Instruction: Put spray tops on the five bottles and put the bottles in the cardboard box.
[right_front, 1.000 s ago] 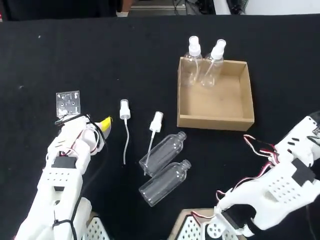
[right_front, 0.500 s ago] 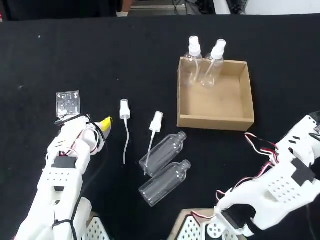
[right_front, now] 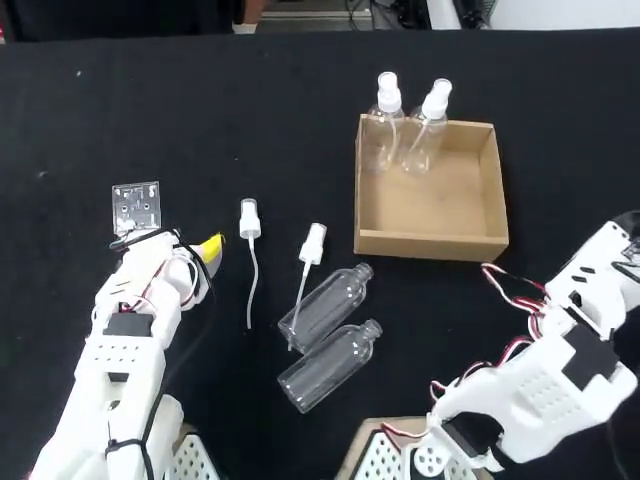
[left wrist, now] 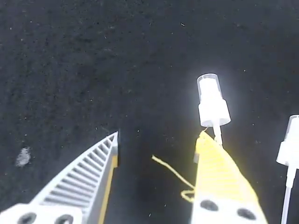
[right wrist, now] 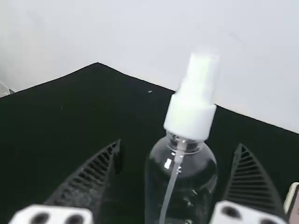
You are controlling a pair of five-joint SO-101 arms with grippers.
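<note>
- Step in hand, as judged: the capped bottle (right wrist: 181, 186), between the jaws of the right gripper (right wrist: 178, 144), is due for the cardboard box (right_front: 430, 243); whether those jaws pinch it or only flank it cannot be told
- Doing it well: hold the bottle upright and bring it down into the bare near half of the box. Steer wide of the two standing bottles (right_front: 383, 135) at the box's far left side, which look easy to topple
- Left gripper (left wrist: 158, 137): jaws spread and empty, with the yellow one's tip just beside the stem of a loose spray top (left wrist: 212, 105). A grip on the white collar, not the thin tube, looks the safer choice
- A second spray top (right_front: 312, 244) lies to its right, next to two open bottles (right_front: 327, 304). These lie on their sides on the dark surface (right_front: 200, 110), left of the box and nearer
- Appearance: a clear, round-shouldered bottle with a white spray top seated on the neck and a thin dip tube running down inside; the loose tops trail the same tube toward the near side
</note>
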